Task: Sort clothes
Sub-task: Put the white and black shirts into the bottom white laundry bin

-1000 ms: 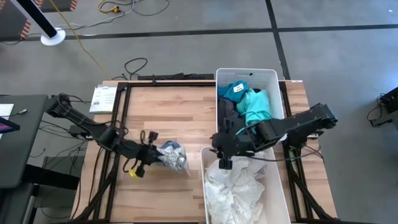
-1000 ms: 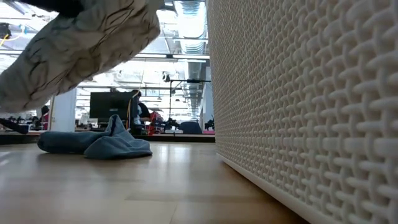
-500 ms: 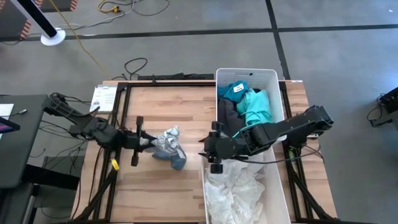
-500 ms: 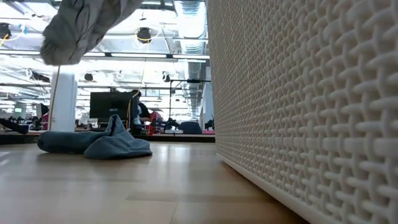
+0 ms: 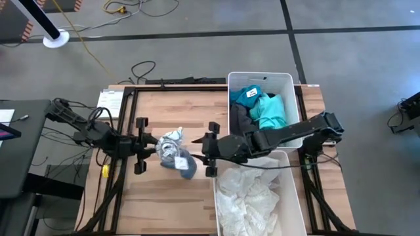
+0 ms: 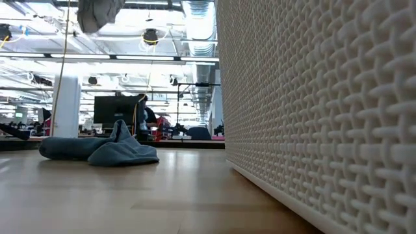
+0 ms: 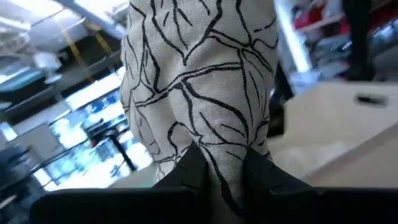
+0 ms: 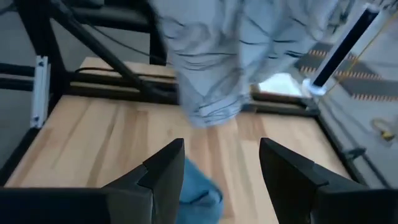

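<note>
Since a second ago the left gripper (image 5: 152,145) has lifted the leaf-print garment (image 5: 171,148) higher off the table, and the right gripper (image 5: 201,148) has moved leftward out of the bins toward it. The left gripper's fingers are clamped on the garment's bunched lower fold, seen close in the left wrist view (image 7: 205,93). The right gripper's fingers (image 8: 163,171) are partly open and hold nothing, with the hanging garment (image 8: 230,56) just ahead of them.

The far bin (image 5: 260,79) holds teal clothes (image 5: 268,108) and dark clothes (image 5: 239,120). The near bin (image 5: 295,196) holds white clothes (image 5: 248,200).

A grey-blue garment (image 5: 186,168) lies on the wooden table (image 5: 177,111), beneath the lifted one; the low view shows it crumpled flat (image 6: 97,149), well apart from the bin's woven wall (image 6: 318,110). Beyond it stretches an office hall with monitors.

The table's left half is otherwise bare between its black frame rails (image 5: 128,118).
</note>
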Tool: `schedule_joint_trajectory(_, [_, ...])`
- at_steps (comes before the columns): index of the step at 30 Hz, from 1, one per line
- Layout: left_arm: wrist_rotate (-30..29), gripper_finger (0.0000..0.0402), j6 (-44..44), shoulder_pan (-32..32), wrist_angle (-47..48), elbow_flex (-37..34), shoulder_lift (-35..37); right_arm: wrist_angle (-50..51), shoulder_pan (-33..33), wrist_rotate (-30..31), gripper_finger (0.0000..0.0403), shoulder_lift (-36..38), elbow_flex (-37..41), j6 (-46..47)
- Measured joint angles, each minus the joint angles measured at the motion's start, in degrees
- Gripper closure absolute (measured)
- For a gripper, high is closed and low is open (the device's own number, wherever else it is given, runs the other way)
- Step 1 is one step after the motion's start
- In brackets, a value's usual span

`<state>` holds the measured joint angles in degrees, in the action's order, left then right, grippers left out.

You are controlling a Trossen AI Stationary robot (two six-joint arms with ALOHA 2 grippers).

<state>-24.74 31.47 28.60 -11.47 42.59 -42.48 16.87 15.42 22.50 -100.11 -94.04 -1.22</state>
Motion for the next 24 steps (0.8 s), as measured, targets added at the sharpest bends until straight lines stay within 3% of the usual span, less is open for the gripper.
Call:
schedule_joint_trajectory(7, [7.9,0.0360,-2.6,-1.9,-2.6,0.0,-0.5,-8.3,-2.2,-0.3,0.0182,-1.5,0.0,-4.6])
schedule_joint_trajectory(13, [8.7,0.0360,-3.0,-2.7,-3.0,0.0,-1.6,-12.8,-4.2,-12.1,0.0182,-3.0,0.0,-4.8])
schedule_joint_trajectory(24, [12.0,0.0360,-3.0,-6.8,-5.7,0.0,-4.1,-18.0,-5.2,-21.7,0.0181,-6.2,0.0,-5.6])
